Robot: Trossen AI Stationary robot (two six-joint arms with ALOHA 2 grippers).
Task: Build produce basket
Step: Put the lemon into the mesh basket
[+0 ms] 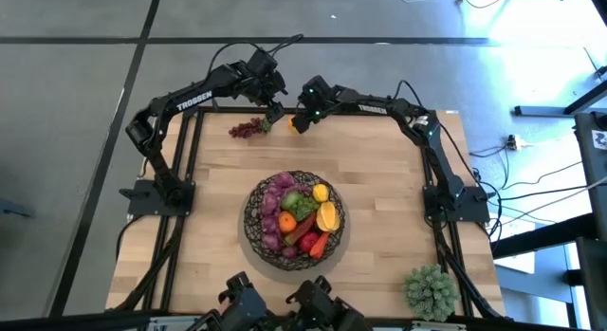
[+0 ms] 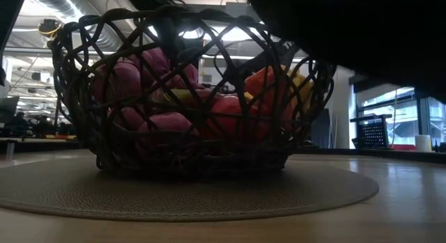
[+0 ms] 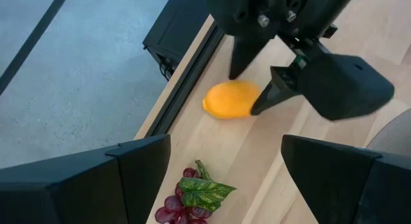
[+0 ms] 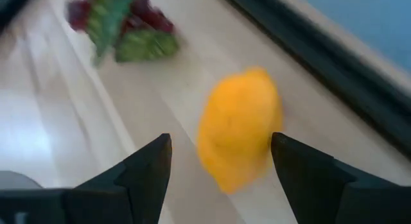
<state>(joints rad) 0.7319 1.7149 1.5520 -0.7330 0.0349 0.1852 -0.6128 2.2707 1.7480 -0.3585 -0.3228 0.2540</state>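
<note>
Large round basket of dark woven wire [image 1: 254, 238] sits near the middle of the pale wooden table [image 1: 379, 179], on a flat round woven mat [image 2: 209, 194]. It holds toy produce: purple onions, a green piece [image 1: 302, 206], a round orange [image 1: 286, 222], yellow lemons [image 1: 325, 215], and red peppers [image 1: 316, 244]. In the low view the fruit shows through the mesh as red, pink and yellow shapes.

Two pieces lie outside the basket, at the far edge of the table. A dark red grape bunch with green leaves [image 1: 247, 129] lies below the left gripper [image 1: 275, 113]. A yellow-orange toy lemon [image 1: 295, 124] lies just beside it, close to the table's black frame rail [image 3: 186, 89].

Right gripper [image 4: 218, 153]: fingers parted, one on each side of the lemon. The left wrist view shows both fingertips above the table around the fruit, which is still on the wood; whether the pads touch it I cannot tell.

Left gripper: fingers spread wide, grasping nothing, hanging over the grape bunch.

A pale green spiky ball-shaped plant [image 1: 429, 289] stands at the near right corner of the table, well apart from the basket.
</note>
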